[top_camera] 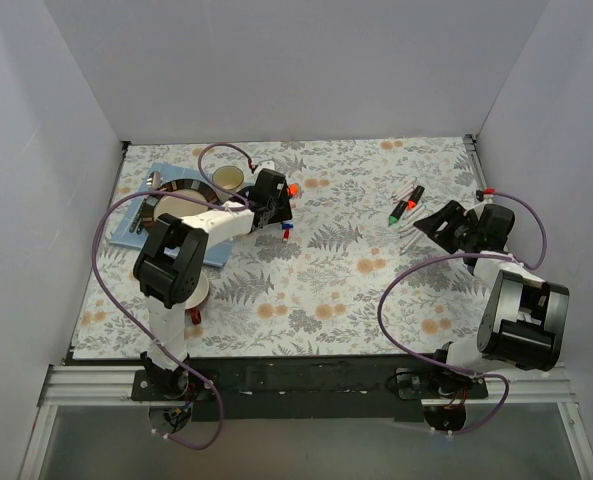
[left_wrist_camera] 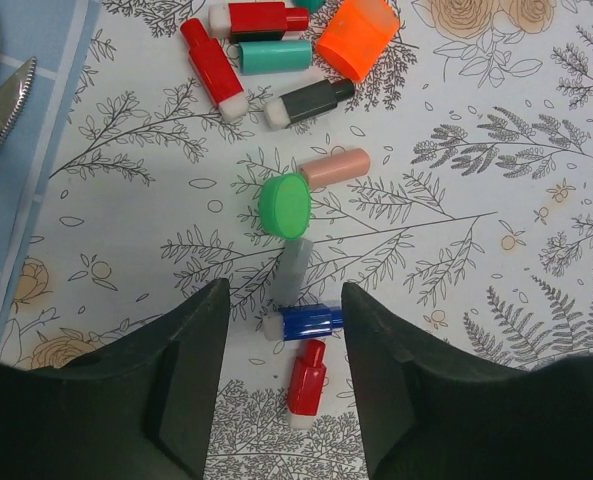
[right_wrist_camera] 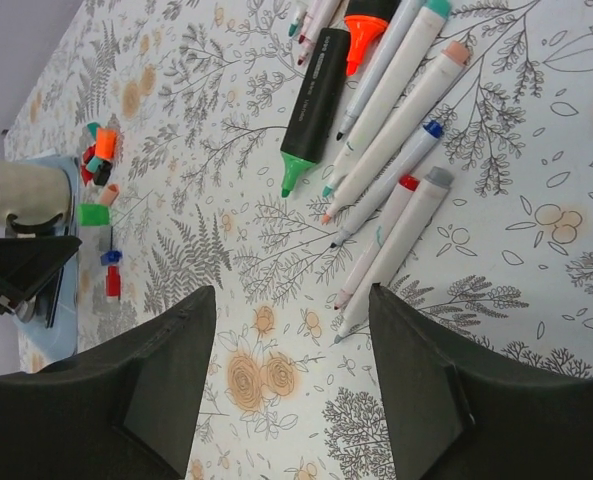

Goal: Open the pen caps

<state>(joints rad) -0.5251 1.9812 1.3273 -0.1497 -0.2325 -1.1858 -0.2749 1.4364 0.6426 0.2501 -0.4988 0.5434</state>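
Note:
In the left wrist view the pen caps lie loose on the floral cloth: two red ones (left_wrist_camera: 214, 68), a teal one (left_wrist_camera: 274, 56), a wide orange one (left_wrist_camera: 356, 38), black (left_wrist_camera: 311, 100), pink (left_wrist_camera: 334, 168), green (left_wrist_camera: 284, 205) and grey (left_wrist_camera: 294, 270). A blue cap (left_wrist_camera: 311, 321) and a small red cap (left_wrist_camera: 307, 378) rest on the cloth between the fingers of my open left gripper (left_wrist_camera: 284, 385), which grips neither. My right gripper (right_wrist_camera: 291, 365) hangs open over bare cloth, just short of the uncapped white pens (right_wrist_camera: 396, 170) and black markers (right_wrist_camera: 314, 95).
A blue mat (top_camera: 136, 222) at the far left carries a mug (right_wrist_camera: 21, 195) and a round dish (top_camera: 228, 178). A serrated metal tool (left_wrist_camera: 1, 95) lies on the mat's edge. A white cup with a red handle (top_camera: 194, 316) sits by the left arm's base.

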